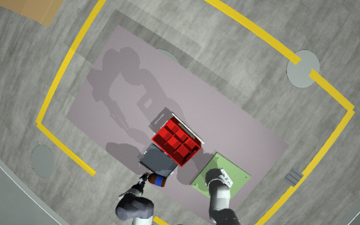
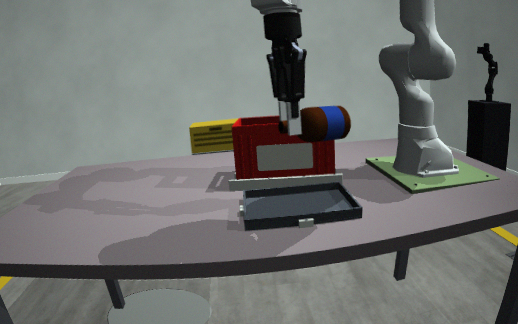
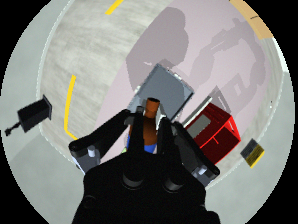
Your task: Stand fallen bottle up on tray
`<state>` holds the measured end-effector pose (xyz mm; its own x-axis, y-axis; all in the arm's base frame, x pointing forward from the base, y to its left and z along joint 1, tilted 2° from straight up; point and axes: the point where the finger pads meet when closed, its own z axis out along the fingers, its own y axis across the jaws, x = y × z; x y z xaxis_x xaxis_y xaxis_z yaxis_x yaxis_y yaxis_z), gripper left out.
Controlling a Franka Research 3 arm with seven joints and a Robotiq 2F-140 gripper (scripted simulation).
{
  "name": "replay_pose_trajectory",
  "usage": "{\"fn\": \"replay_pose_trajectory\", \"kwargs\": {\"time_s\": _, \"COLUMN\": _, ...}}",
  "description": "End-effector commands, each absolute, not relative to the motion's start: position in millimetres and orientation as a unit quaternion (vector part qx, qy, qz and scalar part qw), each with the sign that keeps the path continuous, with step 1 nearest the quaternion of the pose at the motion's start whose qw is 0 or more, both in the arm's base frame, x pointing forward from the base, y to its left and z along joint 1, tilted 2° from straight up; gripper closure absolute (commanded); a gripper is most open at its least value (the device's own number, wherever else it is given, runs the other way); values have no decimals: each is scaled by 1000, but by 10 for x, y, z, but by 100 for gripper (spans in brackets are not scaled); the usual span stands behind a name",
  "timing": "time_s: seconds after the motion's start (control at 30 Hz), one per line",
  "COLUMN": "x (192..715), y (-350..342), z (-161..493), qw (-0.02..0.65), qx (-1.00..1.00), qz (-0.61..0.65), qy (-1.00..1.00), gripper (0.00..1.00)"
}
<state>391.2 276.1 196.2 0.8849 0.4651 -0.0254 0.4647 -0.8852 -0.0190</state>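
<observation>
The brown bottle (image 1: 158, 180) (image 2: 314, 124) (image 3: 152, 107) with a blue label hangs in the air, lying nearly level in the exterior view, its base to the right. My gripper (image 1: 146, 177) (image 2: 289, 125) (image 3: 151, 107) points down and is shut on its neck. The dark tray (image 1: 157, 160) (image 2: 281, 222) (image 3: 167, 90) is flat on the table, with nothing standing on it. In the exterior view the bottle appears well above the tray's height. The red crate (image 1: 176, 142) (image 2: 246, 150) (image 3: 220, 135) stands upright beside the tray. The bottle's far side is hidden.
A pale strip (image 2: 281, 182) lies along the crate's foot, between crate and tray. The arm's base stands on a green plate (image 1: 238, 176) (image 2: 471, 177) to the right. A yellow box (image 2: 213, 137) shows behind the crate, and a black pedestal (image 2: 488, 132) stands beyond the table.
</observation>
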Motion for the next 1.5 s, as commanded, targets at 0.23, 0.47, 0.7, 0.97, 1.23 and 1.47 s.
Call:
{"fn": "replay_pose_trajectory", "kwargs": {"time_s": 0.23, "x": 3926, "y": 2766, "z": 1983, "qw": 6, "qx": -987, "qz": 13, "qy": -160, "gripper": 100}}
{"fn": "replay_pose_trajectory", "kwargs": {"time_s": 0.47, "x": 3926, "y": 2766, "z": 1983, "qw": 5, "qx": -992, "qz": 13, "qy": -124, "gripper": 100}}
{"fn": "replay_pose_trajectory", "kwargs": {"time_s": 0.7, "x": 3926, "y": 2766, "z": 1983, "qw": 5, "qx": -993, "qz": 13, "qy": -119, "gripper": 100}}
{"fn": "replay_pose_trajectory", "kwargs": {"time_s": 0.97, "x": 3926, "y": 2766, "z": 1983, "qw": 5, "qx": -993, "qz": 13, "qy": -119, "gripper": 100}}
{"fn": "replay_pose_trajectory", "kwargs": {"time_s": 1.23, "x": 3926, "y": 2766, "z": 1983, "qw": 5, "qx": -993, "qz": 13, "qy": -119, "gripper": 100}}
{"fn": "replay_pose_trajectory", "kwargs": {"time_s": 1.47, "x": 3926, "y": 2766, "z": 1983, "qw": 5, "qx": -993, "qz": 13, "qy": -119, "gripper": 100}}
